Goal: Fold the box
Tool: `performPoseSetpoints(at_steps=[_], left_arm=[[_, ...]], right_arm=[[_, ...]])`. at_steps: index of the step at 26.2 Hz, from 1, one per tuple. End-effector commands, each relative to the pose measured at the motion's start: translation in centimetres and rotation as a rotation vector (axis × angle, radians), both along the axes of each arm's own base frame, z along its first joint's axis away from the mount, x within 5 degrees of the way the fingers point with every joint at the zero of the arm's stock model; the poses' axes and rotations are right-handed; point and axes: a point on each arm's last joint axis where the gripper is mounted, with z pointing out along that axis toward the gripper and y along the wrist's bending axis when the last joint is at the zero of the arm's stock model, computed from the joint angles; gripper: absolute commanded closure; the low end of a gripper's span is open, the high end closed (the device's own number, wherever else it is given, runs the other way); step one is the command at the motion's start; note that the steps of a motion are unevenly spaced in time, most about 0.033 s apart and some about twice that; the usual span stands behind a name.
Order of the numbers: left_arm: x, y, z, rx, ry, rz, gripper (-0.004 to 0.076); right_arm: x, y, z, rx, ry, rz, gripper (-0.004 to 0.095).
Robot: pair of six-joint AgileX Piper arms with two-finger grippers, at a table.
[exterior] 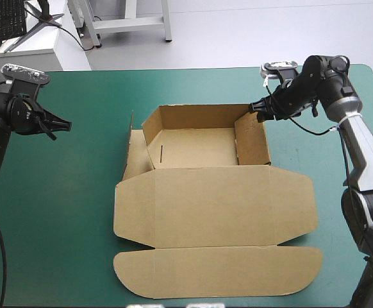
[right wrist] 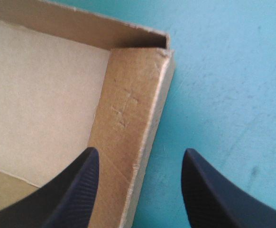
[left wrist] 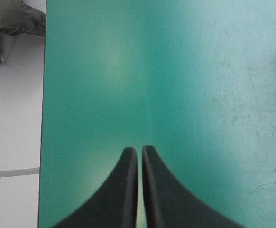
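Straddling right wall [right wrist: 128, 114] of box [exterior: 193, 147], right gripper [exterior: 257, 108] spread | box mid-counter [exterior: 77, 192], lid [exterior: 212, 205] flat | left gripper [left wrist: 139, 151] closed, over counter's left side | board likely light, stiff: pinch wall rim

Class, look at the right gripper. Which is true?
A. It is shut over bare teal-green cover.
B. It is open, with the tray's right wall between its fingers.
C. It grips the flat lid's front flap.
B: the right wrist view shows the right gripper open, with the right wall of the box between its fingers.
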Motion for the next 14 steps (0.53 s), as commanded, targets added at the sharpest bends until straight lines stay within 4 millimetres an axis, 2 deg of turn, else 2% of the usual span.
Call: performPoseSetpoints(at_steps=[1, 4, 6, 11, 14], left_arm=[[-0.4, 0.0, 1.6, 0.006, -0.08, -0.009, 0.0714], [-0.3, 0.0, 1.6, 0.002, -0.085, -0.011, 0.0714], [-0.3, 0.0, 1.6, 0.002, -0.085, -0.011, 0.0714], [-0.4, 0.0, 1.6, 0.002, -0.084, -0.011, 0.0714], [-0.4, 0.0, 1.5, 0.0, -0.081, -0.01, 0.0714]], right_arm=[[-2.2, -0.4, 4.9, 0.029, -0.109, -0.008, 0.0407], [-2.7, -0.4, 5.5, 0.041, -0.115, -0.024, 0.0407], [-2.8, -0.4, 4.9, 0.046, -0.09, -0.039, 0.0388], [-2.3, -0.3, 0.8, 0.015, 0.032, -0.011, 0.0381], [-1.5, 0.1, -0.3, 0.05, 0.056, -0.009, 0.0381]])
